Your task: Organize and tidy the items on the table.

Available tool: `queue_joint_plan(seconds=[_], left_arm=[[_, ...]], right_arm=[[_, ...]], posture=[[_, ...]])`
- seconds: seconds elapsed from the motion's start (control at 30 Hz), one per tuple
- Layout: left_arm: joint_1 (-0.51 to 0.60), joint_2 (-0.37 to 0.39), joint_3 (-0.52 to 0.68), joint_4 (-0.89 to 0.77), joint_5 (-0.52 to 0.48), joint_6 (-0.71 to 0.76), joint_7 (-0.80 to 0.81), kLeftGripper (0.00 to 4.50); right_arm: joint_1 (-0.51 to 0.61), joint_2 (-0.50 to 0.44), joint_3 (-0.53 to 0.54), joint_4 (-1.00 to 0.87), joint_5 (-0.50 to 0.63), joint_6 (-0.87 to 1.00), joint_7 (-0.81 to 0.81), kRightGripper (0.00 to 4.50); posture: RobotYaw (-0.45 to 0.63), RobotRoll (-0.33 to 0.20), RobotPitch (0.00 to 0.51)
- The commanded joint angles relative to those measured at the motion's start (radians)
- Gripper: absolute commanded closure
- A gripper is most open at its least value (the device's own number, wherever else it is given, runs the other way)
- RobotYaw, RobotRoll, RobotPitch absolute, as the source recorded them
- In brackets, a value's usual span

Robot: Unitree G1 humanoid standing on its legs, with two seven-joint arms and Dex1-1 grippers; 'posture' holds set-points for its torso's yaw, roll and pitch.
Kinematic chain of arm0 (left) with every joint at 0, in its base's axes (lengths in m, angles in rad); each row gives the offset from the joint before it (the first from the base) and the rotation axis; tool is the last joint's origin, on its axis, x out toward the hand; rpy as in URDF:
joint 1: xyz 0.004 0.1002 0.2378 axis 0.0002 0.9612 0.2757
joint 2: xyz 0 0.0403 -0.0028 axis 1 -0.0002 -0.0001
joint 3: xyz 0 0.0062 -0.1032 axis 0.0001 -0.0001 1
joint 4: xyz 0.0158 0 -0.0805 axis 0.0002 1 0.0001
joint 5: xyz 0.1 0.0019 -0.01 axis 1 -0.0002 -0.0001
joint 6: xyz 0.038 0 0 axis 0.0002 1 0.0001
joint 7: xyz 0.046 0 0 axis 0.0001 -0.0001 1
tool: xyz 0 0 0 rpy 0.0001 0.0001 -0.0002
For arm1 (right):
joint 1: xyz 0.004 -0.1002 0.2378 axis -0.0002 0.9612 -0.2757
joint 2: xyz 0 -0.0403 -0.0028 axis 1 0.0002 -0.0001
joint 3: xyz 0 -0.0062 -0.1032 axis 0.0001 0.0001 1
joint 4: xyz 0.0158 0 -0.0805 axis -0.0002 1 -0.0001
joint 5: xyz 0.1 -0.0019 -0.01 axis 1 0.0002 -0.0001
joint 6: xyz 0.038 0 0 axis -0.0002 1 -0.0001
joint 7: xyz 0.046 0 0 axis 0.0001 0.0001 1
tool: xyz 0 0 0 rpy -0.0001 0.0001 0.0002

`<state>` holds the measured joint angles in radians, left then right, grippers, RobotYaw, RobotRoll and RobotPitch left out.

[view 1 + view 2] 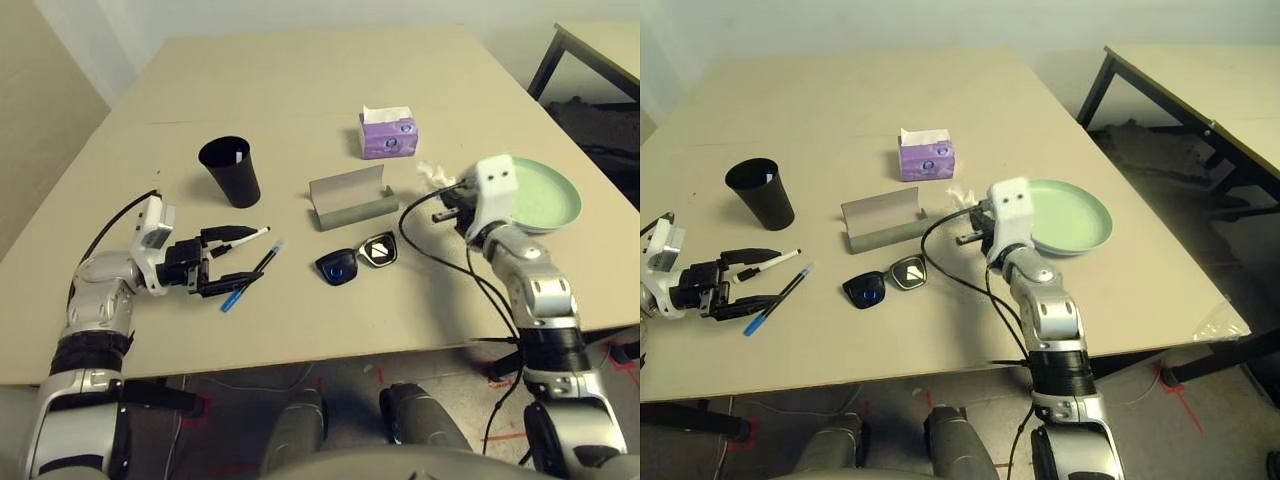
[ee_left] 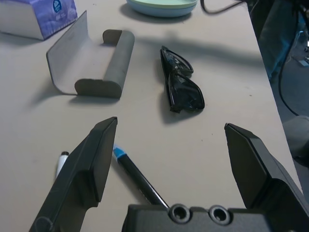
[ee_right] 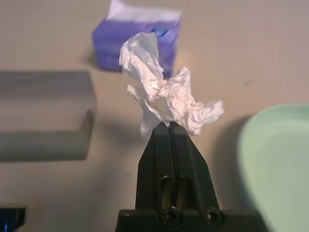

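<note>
A second table (image 1: 1200, 75) stands at the right.

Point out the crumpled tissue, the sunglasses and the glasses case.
crumpled white tissue (image 3: 166, 99), right wrist view, its middle.
dark sunglasses (image 1: 357, 259), left eye view, bridge.
grey glasses case (image 1: 352, 205), left eye view, front roll.

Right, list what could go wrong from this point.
1. The right gripper is shut on just a corner of the crumpled white tissue; it could slip free or tear.
2. The tissue hangs close to the purple tissue pack and green plate; a swing could brush either.
3. The open left gripper straddles the blue pen beside the marker; closing might catch both or roll them.
</note>
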<state>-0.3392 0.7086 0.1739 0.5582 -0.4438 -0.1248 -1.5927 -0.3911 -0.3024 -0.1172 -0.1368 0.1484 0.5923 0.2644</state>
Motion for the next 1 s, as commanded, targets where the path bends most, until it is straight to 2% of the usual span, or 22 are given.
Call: queue_joint_plan(seconds=[0.03, 0.27, 0.43, 0.5, 0.57, 0.87, 0.9, 1.0], left_arm=[[-0.011, -0.007, -0.011, 0.031, 0.011, -0.02, -0.012, 0.0], [-0.032, -0.015, -0.015, 0.058, 0.017, -0.034, -0.02, 0.0], [-0.036, -0.015, -0.015, 0.067, 0.018, -0.038, -0.021, 0.0], [-0.038, -0.015, -0.015, 0.069, 0.02, -0.038, -0.021, 0.0], [-0.039, -0.015, -0.014, 0.07, 0.02, -0.037, -0.021, 0.0], [-0.031, -0.005, -0.017, 0.063, 0.013, -0.033, -0.022, 0.0], [-0.031, -0.005, -0.017, 0.062, 0.013, -0.033, -0.022, 0.0], [-0.031, -0.004, -0.018, 0.061, 0.012, -0.033, -0.022, 0.0]], right_arm=[[0.011, -0.048, -0.049, -0.028, 0.021, 0.062, 0.005, 4.48], [0.026, -0.128, -0.118, 0.007, 0.026, 0.062, 0.016, 4.48], [0.03, -0.149, -0.131, 0.032, 0.02, 0.056, 0.004, 4.48], [0.031, -0.145, -0.125, 0.024, 0.021, 0.065, 0.002, 4.12], [0.04, -0.143, -0.116, 0.008, 0.022, 0.078, 0.006, 3.56], [0.12, -0.187, -0.084, -0.083, 0.022, 0.174, 0.048, 0.26], [0.127, -0.202, -0.068, -0.098, 0.018, 0.191, 0.06, 0.02], [0.131, -0.255, 0.015, -0.156, 0.021, 0.221, 0.132, 0.02]], posture=[[-0.1, 0.0, 0.059], [-0.1, 0.0, 0.055], [-0.1, 0.0, 0.055], [-0.1, 0.0, 0.057], [-0.1, 0.0, 0.06], [-0.1, 0.0, 0.068], [-0.1, 0.0, 0.067], [-0.1, 0.0, 0.066]])
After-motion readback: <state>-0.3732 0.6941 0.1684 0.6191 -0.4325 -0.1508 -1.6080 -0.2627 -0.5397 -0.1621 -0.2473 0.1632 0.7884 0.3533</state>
